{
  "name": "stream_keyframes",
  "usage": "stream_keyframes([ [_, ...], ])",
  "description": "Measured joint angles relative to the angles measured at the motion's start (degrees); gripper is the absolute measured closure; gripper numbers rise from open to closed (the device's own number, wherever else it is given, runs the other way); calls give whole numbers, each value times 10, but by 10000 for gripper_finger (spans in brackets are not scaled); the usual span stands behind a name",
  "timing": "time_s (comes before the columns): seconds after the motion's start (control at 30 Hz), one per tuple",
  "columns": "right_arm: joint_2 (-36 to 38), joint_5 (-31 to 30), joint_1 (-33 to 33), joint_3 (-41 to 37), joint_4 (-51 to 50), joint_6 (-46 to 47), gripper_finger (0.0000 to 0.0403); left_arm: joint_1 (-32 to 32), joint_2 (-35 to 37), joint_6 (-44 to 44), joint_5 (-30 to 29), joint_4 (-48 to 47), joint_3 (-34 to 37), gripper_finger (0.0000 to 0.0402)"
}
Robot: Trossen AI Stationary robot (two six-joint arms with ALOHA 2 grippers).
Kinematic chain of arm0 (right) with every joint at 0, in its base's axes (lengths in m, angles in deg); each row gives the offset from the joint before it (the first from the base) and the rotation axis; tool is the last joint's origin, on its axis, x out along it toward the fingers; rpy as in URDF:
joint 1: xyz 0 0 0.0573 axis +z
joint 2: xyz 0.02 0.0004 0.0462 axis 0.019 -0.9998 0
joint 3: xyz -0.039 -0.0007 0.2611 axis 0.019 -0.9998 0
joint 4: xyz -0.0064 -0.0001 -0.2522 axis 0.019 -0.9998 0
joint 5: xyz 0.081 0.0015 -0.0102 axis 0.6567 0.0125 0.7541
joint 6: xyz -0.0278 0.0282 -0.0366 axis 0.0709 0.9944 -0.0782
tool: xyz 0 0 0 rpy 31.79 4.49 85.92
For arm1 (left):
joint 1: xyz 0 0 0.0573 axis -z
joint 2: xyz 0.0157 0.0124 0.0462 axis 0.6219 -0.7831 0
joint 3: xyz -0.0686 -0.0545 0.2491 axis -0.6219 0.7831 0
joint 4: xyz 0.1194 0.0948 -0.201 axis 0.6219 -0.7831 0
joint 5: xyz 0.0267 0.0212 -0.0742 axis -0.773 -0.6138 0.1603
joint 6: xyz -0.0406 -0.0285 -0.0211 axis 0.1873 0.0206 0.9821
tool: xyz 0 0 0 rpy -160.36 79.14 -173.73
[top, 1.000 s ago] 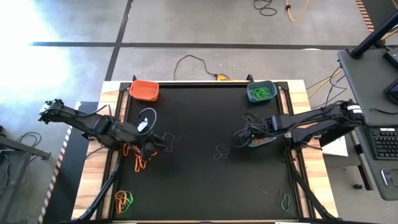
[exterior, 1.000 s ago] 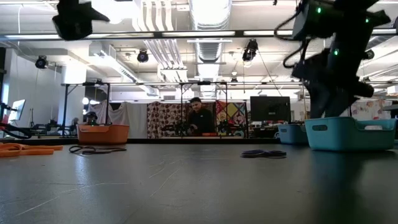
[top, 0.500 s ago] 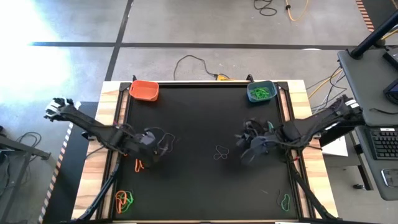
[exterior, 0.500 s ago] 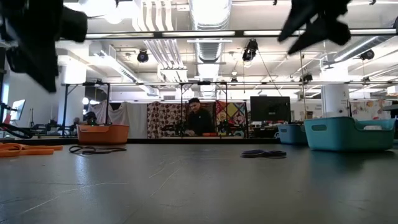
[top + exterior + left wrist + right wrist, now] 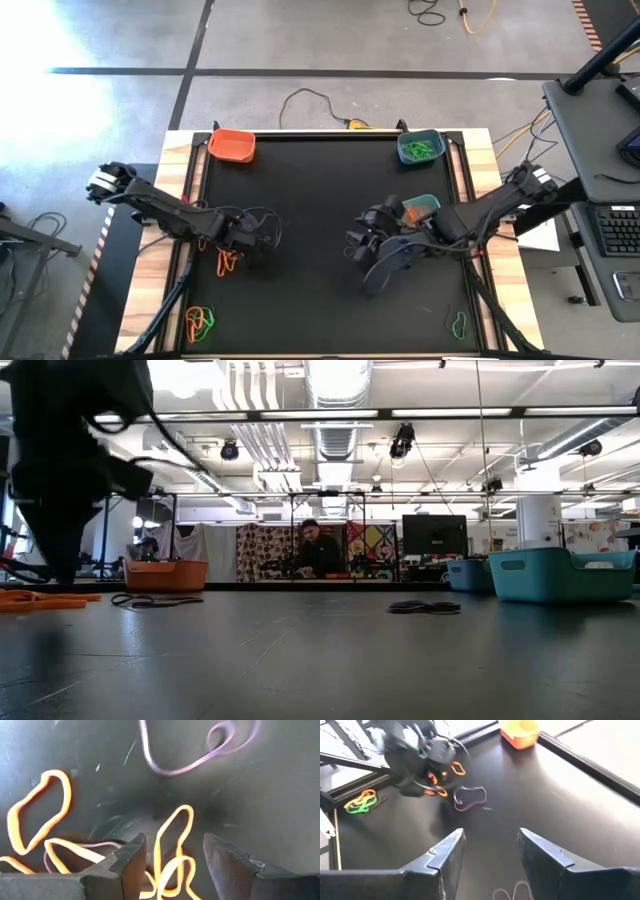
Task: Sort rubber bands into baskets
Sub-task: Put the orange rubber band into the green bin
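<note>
Hovering my left tool (image 5: 170,857) open and empty over tangled orange bands (image 5: 172,845) to straddle one, I aim my right tool (image 5: 487,852), likewise open and empty, at a dark band (image 5: 356,243) on the counter (image 5: 320,180).

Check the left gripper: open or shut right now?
Open. In its wrist view the left gripper shows a clear gap between its two fingers, with an orange rubber band lying on the mat between them, not pinched.

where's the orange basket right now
In the high view the orange basket sits at the table's far left corner, across from the teal basket of green bands at the far right corner; the left claw works nearer, over orange bands.
</note>
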Motion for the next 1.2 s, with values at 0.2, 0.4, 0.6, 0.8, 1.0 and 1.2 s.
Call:
stream_keyframes([
  [0.2,-35,-1,-2,71,-2,-58,225,-11,-18,-19,22,44,27,222],
  [0.4,-32,-7,-13,88,-4,-87,225,-12,-52,-20,33,75,39,269],
  [0.6,-29,-45,-25,88,-8,-108,225,-26,-71,-32,47,96,29,387],
  [0.8,-28,-45,-26,88,-29,-108,225,-39,-60,-84,37,98,-24,400],
  [1.0,-28,-44,-28,86,-48,-104,225,-43,-69,-128,71,294,-55,401],
  [1.2,-28,-43,-28,85,-72,-104,225,-120,-145,-156,71,576,-58,401],
])
